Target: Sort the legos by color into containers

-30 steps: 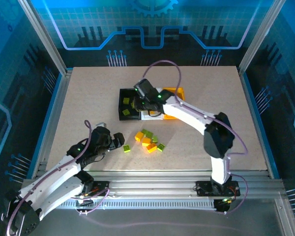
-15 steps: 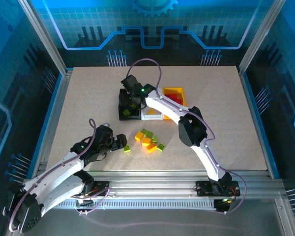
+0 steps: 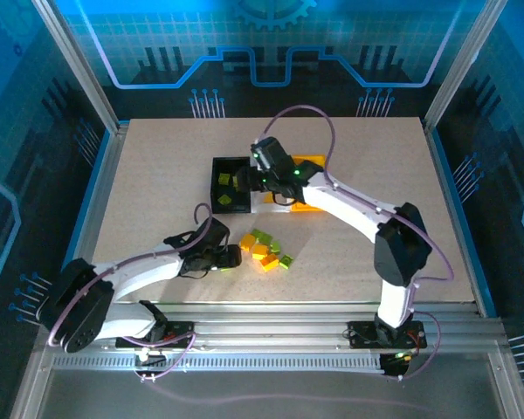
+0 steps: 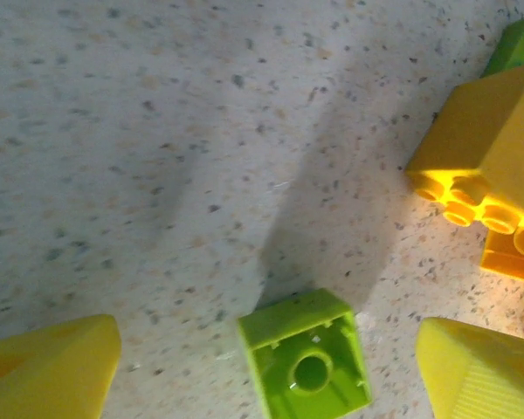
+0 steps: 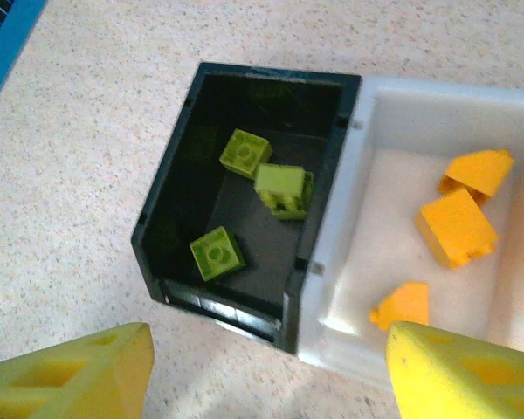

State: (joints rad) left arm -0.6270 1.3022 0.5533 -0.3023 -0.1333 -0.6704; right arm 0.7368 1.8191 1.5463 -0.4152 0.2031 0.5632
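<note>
R gripper (image 5: 266, 371) hangs over the black bin (image 3: 215, 185), above the seam btwn it and the white bin (image 5: 375, 253). Jaws spread wide, nothing btwn them. Its yellow fingertips (image 5: 70, 375) sit at the wrist view's lower corners: one off the black bin's near-left corner, the other over the white bin's near wall.

Black bin holds 3 lime bricks (image 5: 282, 189). Two lie close together toward its far half, one of them next to the wall it shares w/ the white bin. The third is at the near-left corner, apart from them.

White bin touches the black bin's R wall, side by side. Inside are 3 yellow-orange bricks (image 5: 457, 225): two close together on the side away from the black bin, one nearer the front.

Yellow bin (image 3: 313, 161) stands past the white bin, on the side away from the black bin. R arm covers most of it; contents can't tell.

L gripper (image 4: 266, 375) is low over the table (image 3: 157, 175), on the near side of the black bin and well apart from it. Jaws open, straddling a lone lime brick (image 4: 306, 367) that lies hollow side up. L fingertips (image 4: 52, 371) flank it, neither touching.

Loose pile (image 3: 262, 249) of yellow-orange and lime bricks sits near-R of the black bin, just beside the L gripper. In the L wrist view a tipped yellow-orange brick (image 4: 489, 166) lies near the lone lime brick, not touching it.
</note>
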